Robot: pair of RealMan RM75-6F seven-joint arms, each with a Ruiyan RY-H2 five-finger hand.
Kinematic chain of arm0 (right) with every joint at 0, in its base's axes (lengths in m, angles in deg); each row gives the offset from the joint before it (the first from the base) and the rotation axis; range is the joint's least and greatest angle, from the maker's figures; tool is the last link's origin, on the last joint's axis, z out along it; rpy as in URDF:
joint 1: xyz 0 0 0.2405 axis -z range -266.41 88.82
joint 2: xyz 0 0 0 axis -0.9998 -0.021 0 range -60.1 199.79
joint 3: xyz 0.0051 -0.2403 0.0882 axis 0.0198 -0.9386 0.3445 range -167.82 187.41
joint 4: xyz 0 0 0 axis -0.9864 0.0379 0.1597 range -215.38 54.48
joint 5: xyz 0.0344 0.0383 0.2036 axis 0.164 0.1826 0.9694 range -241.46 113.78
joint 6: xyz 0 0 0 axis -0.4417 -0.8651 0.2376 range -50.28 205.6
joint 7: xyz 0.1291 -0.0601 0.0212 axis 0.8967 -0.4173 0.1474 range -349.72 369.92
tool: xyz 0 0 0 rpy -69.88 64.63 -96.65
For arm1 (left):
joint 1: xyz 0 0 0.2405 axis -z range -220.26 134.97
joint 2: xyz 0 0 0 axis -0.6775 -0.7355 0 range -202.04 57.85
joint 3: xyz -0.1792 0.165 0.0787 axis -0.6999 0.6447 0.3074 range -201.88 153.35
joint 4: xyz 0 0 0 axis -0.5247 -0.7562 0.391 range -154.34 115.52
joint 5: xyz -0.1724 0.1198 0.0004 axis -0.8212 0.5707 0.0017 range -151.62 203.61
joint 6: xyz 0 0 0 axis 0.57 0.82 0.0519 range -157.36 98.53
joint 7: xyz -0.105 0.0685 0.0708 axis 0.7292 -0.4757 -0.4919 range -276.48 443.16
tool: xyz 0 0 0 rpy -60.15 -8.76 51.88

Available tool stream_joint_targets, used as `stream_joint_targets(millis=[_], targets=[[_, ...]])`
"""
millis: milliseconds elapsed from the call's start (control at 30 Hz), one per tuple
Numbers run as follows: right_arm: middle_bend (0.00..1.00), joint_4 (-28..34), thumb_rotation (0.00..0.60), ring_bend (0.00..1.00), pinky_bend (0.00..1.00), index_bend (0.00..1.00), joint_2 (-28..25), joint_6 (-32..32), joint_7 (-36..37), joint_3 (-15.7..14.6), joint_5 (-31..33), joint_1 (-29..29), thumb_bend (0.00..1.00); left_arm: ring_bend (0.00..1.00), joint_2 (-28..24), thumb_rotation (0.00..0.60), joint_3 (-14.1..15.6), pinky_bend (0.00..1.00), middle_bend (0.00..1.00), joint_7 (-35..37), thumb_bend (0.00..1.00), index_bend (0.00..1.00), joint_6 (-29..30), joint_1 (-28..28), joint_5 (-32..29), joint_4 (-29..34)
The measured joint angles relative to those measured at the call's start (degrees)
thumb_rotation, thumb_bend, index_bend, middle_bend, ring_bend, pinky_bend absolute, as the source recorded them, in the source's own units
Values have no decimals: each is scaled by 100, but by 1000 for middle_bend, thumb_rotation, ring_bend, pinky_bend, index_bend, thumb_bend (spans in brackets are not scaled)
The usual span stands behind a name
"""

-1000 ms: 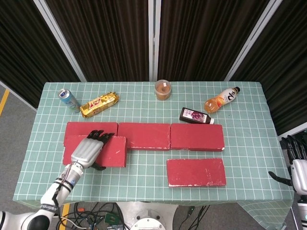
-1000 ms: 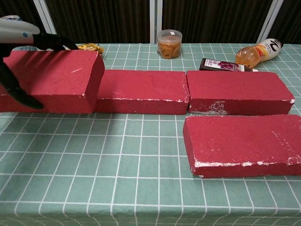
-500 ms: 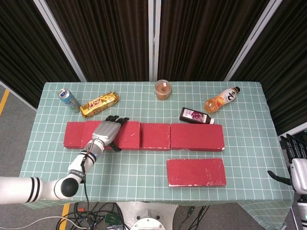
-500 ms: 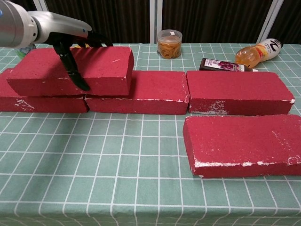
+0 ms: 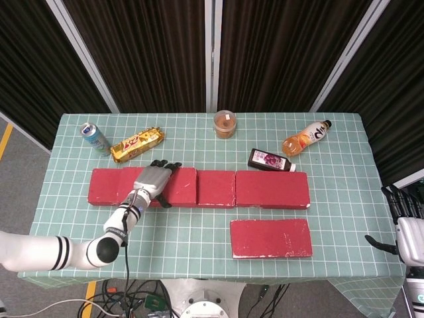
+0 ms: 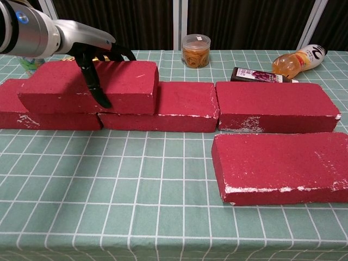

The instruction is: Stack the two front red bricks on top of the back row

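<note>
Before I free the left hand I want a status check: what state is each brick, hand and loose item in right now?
stacked brick: lying on the back row, straddling two bricks, gripped by the left hand
back row: three bricks flat, end to end
front brick: flat on the table, untouched
right hand: off the table edge, holding nothing
orange bottle: lying on its side
dark bottle: lying flat
can: upright
jar: upright

Along the far side of the green checked tablecloth (image 5: 199, 245) sit five things — a blue can (image 5: 95, 138) far left, a gold snack packet (image 5: 137, 144) beside it, a lidded cup (image 5: 225, 124) mid-table, a dark bottle (image 5: 271, 160) lying flat — and an orange drink bottle (image 5: 306, 138) on its side, far right.
</note>
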Motion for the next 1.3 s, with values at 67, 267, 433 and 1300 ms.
stream_joint_targets(millis=[67,267,433,1300], targets=[[0,-9,600,0,0,0,12,11,3,-3,8,-3,0,0,10,600,17,11,162,20,88,49,-36,50,-30,-53],[0,-41,600,0,0,0,29,84,2,-34,20,-22,0,0,25,600,69,10,162,77,89,50,-92,176,-65,-166],[0,-70,600,0,0,0,31,82,46,-26,39,-24,0,0,84,600,147,9,162,103,88,50,-92,230,-44,-239],[0,-168,600,0,0,0,42,98,136,-24,97,-18,0,0,195,600,349,7,21,350,89,50,-182,351,-113,-480]])
